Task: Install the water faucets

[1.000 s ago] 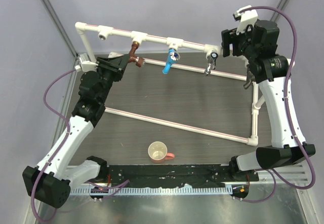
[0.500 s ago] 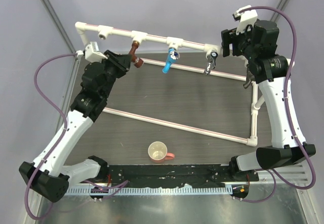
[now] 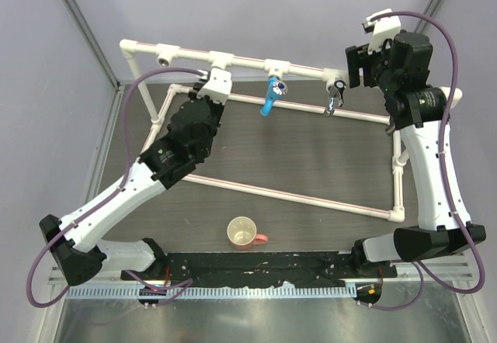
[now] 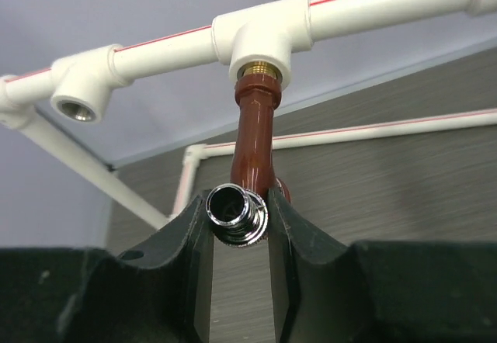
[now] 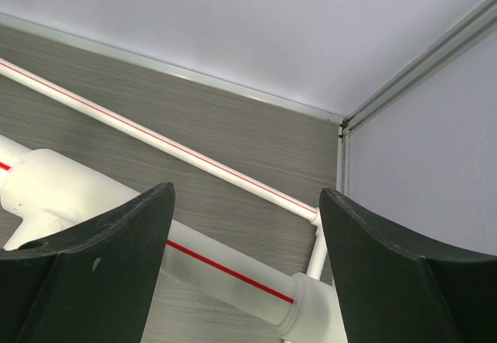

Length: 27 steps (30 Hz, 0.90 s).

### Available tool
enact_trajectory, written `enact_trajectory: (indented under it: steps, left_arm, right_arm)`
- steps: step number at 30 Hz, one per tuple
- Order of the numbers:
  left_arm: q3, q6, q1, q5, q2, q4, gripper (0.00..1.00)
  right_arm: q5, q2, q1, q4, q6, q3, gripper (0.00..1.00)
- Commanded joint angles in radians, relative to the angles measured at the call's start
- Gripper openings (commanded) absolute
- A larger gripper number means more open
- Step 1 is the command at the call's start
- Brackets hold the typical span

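In the left wrist view the copper-coloured faucet point(image 4: 255, 129) hangs from a white tee point(image 4: 262, 39) on the top pipe. My left gripper point(image 4: 237, 230) is shut on its chrome spout end point(image 4: 235, 213). In the top view my left wrist point(image 3: 213, 84) covers this faucet. The blue faucet point(image 3: 269, 95) and the dark chrome faucet point(image 3: 335, 95) hang from tees further right. An empty tee socket point(image 4: 78, 107) is to the left. My right gripper point(image 3: 356, 65) is open at the pipe's right end, its fingers point(image 5: 97, 261) wide apart, with the pipe point(image 5: 233, 269) running crosswise past both.
The white pipe frame point(image 3: 295, 195) lies across the dark table, with a diagonal pipe and a right side pipe point(image 3: 398, 164). A cream mug point(image 3: 243, 233) with a pink handle stands near the front edge. Walls close in at the back and sides.
My left arm has swung from the left of the copper faucet round to its front, still gripping the spout. The pipe frame and right gripper have shifted slightly right.
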Motion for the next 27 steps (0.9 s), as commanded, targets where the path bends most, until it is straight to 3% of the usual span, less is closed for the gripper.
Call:
enact_trajectory:
  steps: [1,4,8,12,20,27]
  left_arm:
    - [0.029,0.33,-0.113,0.053,0.082,0.05,0.19]
    - [0.031,0.34,-0.122,0.027,0.094,0.057,0.33]
    - [0.015,0.255,-0.122,0.055,0.039,0.092,0.73]
    - [-0.012,0.113,-0.122,0.102,-0.054,0.126,0.97]
    - [-0.092,-0.244,-0.106,0.132,-0.265,0.241,1.0]
    - [-0.065,-0.441,-0.01,0.133,-0.273,0.169,1.0]
  right_arm:
    - [-0.172,0.01,0.052,-0.11,0.036,-0.029,0.83]
    - [-0.172,0.01,0.053,-0.11,0.036,-0.027,0.83]
    - [-0.174,0.013,0.052,-0.11,0.036,-0.027,0.83]
    - [-0.175,0.014,0.053,-0.109,0.038,-0.027,0.83]
    - [-0.178,0.013,0.055,-0.11,0.038,-0.024,0.83]
    - [-0.177,0.011,0.058,-0.11,0.039,-0.026,0.83]
